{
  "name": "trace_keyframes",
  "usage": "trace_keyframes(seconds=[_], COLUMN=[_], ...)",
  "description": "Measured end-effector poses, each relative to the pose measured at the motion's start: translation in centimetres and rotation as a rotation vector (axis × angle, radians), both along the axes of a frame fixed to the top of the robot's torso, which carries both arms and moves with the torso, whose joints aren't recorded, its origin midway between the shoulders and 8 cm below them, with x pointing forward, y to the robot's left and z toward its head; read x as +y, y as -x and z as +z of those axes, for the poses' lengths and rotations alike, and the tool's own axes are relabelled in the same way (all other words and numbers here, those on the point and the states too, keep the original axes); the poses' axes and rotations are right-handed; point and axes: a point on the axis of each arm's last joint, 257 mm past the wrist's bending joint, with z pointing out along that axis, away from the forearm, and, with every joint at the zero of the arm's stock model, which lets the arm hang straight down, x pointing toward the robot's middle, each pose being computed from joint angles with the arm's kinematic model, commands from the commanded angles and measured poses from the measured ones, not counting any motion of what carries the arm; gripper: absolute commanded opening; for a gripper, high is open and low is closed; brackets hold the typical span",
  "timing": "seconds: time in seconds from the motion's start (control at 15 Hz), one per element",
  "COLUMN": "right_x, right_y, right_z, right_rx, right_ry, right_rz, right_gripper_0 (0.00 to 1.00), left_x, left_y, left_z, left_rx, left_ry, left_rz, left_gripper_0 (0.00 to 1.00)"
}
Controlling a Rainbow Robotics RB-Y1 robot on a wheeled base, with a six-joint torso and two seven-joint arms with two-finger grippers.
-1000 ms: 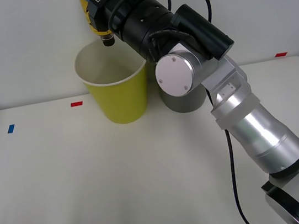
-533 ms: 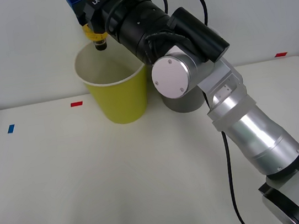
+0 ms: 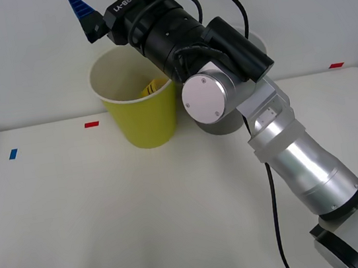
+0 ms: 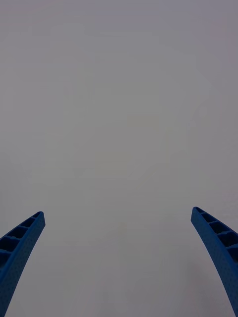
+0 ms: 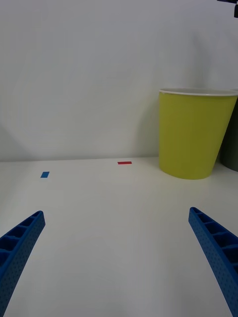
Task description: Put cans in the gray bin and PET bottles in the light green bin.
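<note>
**Bottle released into the light green bin; a clean retreat is called for**

With its blue fingers spread wide and nothing held between them, the right end effector (image 3: 92, 16) is seen above the far-left rim of the light green bin (image 3: 141, 122), at the far side of the counter (image 3: 110, 217). One blue fingertip (image 3: 78, 7) shows in the front view; in the right wrist view both fingers (image 4: 20, 247) stand at the corners, well apart, against a plain pale wall. A yellow-labelled PET bottle (image 3: 153, 85) is seen inside the light green bin, leaning against its right inner wall, so the drop is judged to be done.

For the step in hand, which is judged to be the withdrawal of the right arm, the end effector should be lifted clear of the white rim before it is drawn back toward the near side, so that the bin is not clipped or tipped. The black wrist housing and its cable (image 3: 234, 6) hang over both bins, and the gray bin (image 3: 221, 123), just to the right of the green one and largely hidden behind the arm, should likewise be cleared by the elbow.

The left end effector (image 5: 119, 267) is held low over the near-left counter, its fingers wide and empty, well apart from the bins. No cans are seen on the counter.
</note>
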Motion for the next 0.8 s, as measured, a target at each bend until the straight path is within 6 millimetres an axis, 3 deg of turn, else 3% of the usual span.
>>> trace_keyframes(seconds=[0.47, 0.6, 0.8], right_x=[-0.4, -1.5, -4.7], right_y=[1.3, 2.1, 2.8], right_z=[0.2, 0.0, -0.2], right_rx=[0.023, 0.061, 0.114], right_ry=[0.025, 0.086, 0.075], right_rz=[0.031, 0.049, 0.050], right_gripper_0=[1.00, 1.00, 1.00], left_x=[0.0, 0.0, 0.0], left_y=[0.0, 0.0, 0.0], left_z=[0.0, 0.0, 0.0], left_rx=[0.000, 0.000, 0.000], left_ry=[0.000, 0.000, 0.000], left_rz=[0.000, 0.000, 0.000], left_gripper_0=[1.00, 1.00, 1.00])
